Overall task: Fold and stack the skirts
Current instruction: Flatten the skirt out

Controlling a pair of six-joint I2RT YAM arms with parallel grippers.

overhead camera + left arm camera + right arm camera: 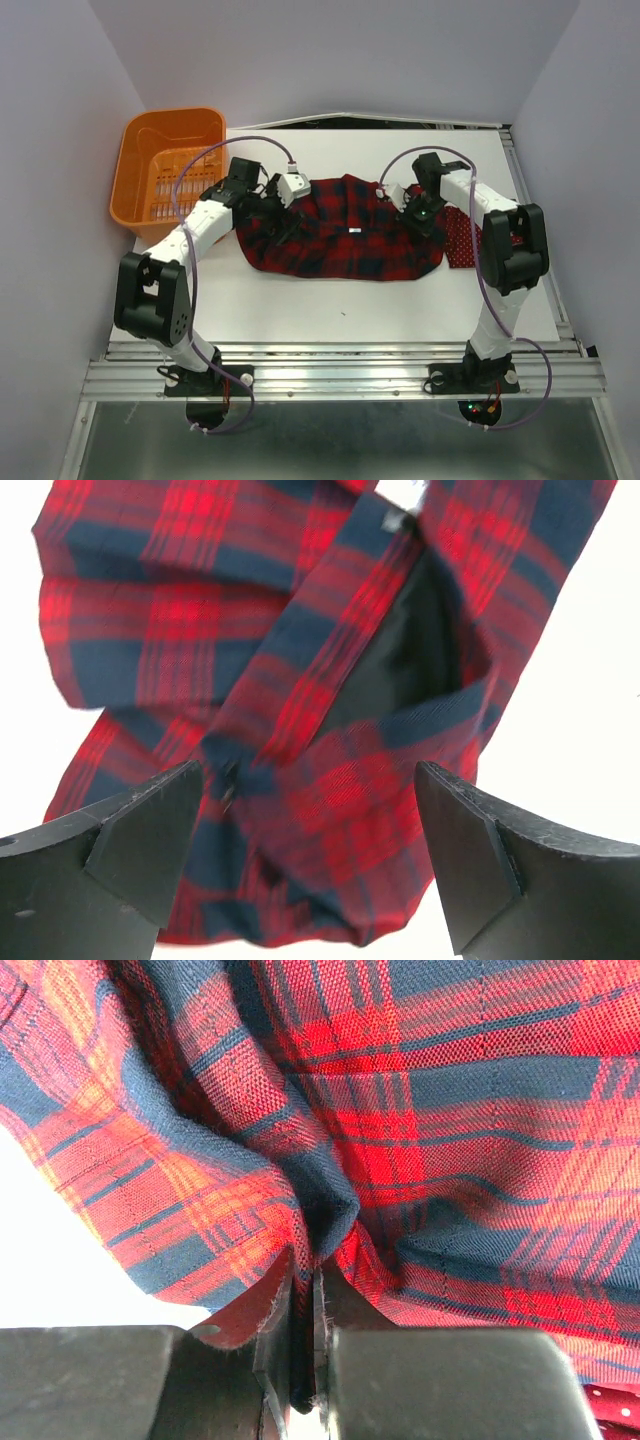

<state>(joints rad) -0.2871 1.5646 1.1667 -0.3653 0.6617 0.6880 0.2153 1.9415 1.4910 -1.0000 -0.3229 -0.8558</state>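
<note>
Top view: the left gripper hangs over the left end of the plaid skirt and the right gripper sits at its right end. The polka-dot skirt pokes out just beyond that right edge. The orange basket stands just to the plaid's left.

Left wrist view: the jaws gape wide and hold nothing, with rumpled plaid beneath.

Right wrist view: the jaws are pinched tight on a ridge of plaid.

Folding the plaid looks barely begun. The plaid shows no tidy fold, the dotted skirt lies neatly folded, and nothing is stacked.
</note>
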